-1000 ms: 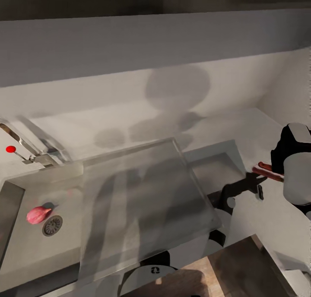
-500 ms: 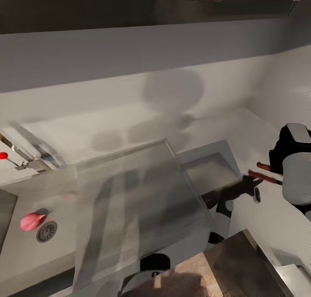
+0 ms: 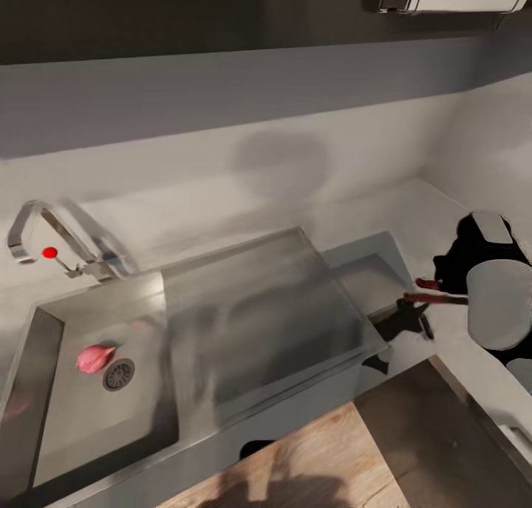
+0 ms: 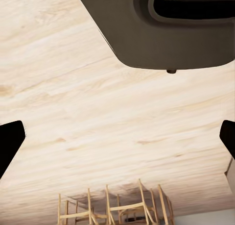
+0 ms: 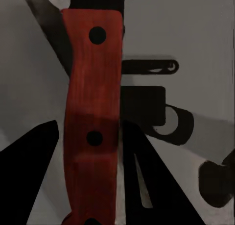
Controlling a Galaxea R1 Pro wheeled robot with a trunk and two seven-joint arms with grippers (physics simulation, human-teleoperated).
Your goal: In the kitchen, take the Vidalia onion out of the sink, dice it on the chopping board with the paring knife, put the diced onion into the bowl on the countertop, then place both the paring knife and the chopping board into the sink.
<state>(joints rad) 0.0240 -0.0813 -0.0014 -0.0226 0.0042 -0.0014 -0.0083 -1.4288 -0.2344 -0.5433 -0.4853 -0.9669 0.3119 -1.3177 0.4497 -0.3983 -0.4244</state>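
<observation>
Head view: a pale worktop [image 3: 310, 198] runs along a grey wall, with a wood floor [image 3: 310, 464] below its front edge. The sink [image 3: 44, 331] is a steel basin set at the left, with a flat steel drainboard [image 3: 273, 309] beside it and a chrome tap [image 3: 29, 227] with a red knob [image 3: 49, 252] behind. In the basin a pinkish, pointed Vidalia onion [image 3: 94, 357] lies just beside the round drain [image 3: 118, 373]. At the right, the right gripper [image 3: 436, 290] hangs over the worktop past the drainboard's end, closed around the reddish-brown handle of the paring knife [image 3: 432, 297], which juts out toward the sink.

Left wrist view: the left gripper [image 4: 117, 141] stands with its dark fingertips [image 4: 10, 141] spread wide apart, nothing between them. Beyond them lies pale wood floor [image 4: 98, 117], part of the robot's dark body [image 4: 161, 34], and some wooden chairs [image 4: 117, 210] far off.

Right wrist view: the paring knife's [image 5: 90, 122] handle is red-brown with two dark rivets, clamped between the dark fingers [image 5: 29, 176]; the dark pointed blade reaches ahead over a grey surface [image 5: 196, 29].
</observation>
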